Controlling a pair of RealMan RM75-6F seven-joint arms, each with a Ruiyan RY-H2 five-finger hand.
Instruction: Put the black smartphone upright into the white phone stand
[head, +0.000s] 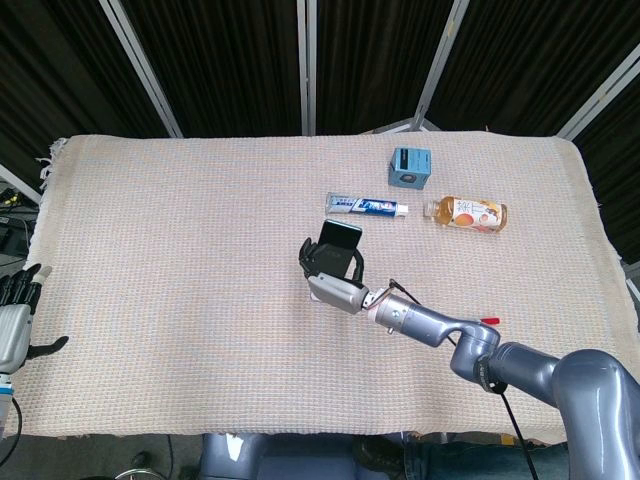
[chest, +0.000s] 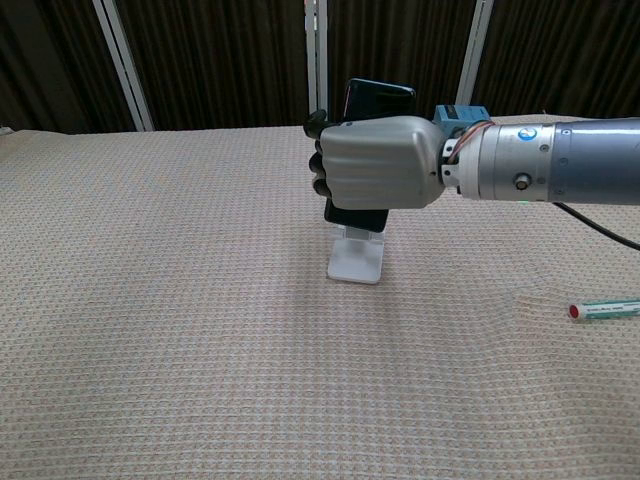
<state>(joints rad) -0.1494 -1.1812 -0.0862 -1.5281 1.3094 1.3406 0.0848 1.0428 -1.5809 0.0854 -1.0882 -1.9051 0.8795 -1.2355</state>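
My right hand (chest: 382, 163) (head: 332, 281) grips the black smartphone (chest: 377, 97) (head: 339, 242) upright, fingers wrapped round its middle. The phone's top edge sticks out above the hand and its lower end shows just below. Directly beneath stands the white phone stand (chest: 357, 256); in the head view the hand hides nearly all of the stand. Whether the phone's lower end touches the stand I cannot tell. My left hand (head: 15, 310) hangs at the table's left edge, away from everything, fingers apart and holding nothing.
A toothpaste tube (head: 366, 206), a blue box (head: 409, 166) and an orange drink bottle (head: 466, 213) lie behind the stand. A red-capped pen (chest: 604, 309) lies on the cloth to the right. The beige cloth (head: 180, 250) covers the whole table.
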